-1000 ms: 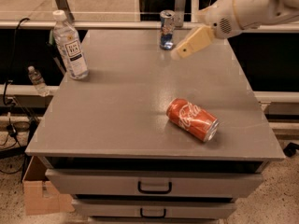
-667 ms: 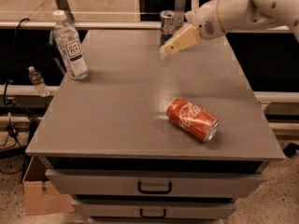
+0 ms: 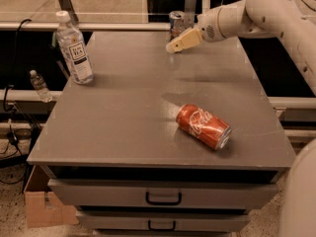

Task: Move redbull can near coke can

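The redbull can (image 3: 176, 20) stands upright at the table's back edge, slim, blue and silver. Its lower part is hidden behind my gripper (image 3: 180, 42), which reaches in from the right on a white arm and sits just in front of the can, low over the table. The coke can (image 3: 203, 126) lies on its side toward the front right of the table, red with white script, well apart from the gripper and the redbull can.
A clear plastic water bottle (image 3: 74, 48) stands at the table's back left. The grey table (image 3: 118, 117) has drawers below its front edge. A small bottle (image 3: 39, 85) and a cardboard box (image 3: 44, 206) sit off the table's left side.
My gripper has moved left along the table's back edge and now covers the lower part of the redbull can. The coke can and the bottle have not moved.
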Controlling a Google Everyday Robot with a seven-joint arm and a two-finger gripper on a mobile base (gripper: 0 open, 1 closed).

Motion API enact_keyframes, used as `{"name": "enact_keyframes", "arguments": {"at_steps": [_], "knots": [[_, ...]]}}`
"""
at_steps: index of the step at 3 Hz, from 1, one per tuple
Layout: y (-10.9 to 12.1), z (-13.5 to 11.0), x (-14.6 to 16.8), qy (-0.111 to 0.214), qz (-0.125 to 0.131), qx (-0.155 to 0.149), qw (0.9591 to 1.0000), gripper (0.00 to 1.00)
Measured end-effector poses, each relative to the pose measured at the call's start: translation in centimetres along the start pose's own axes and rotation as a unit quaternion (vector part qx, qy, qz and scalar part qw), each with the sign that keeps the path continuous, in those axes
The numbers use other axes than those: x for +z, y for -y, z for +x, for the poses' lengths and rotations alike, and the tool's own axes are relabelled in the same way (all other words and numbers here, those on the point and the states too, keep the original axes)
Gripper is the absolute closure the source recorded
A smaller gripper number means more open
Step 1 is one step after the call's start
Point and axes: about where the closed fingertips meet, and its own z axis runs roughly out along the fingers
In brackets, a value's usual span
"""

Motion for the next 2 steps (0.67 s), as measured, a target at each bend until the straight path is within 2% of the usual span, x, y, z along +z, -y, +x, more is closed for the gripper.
{"name": "enact_keyframes", "arguments": {"at_steps": [2], "knots": [[4.1,-0.3,3.7,0.020,0.032,0.032,0.9987,0.00]]}}
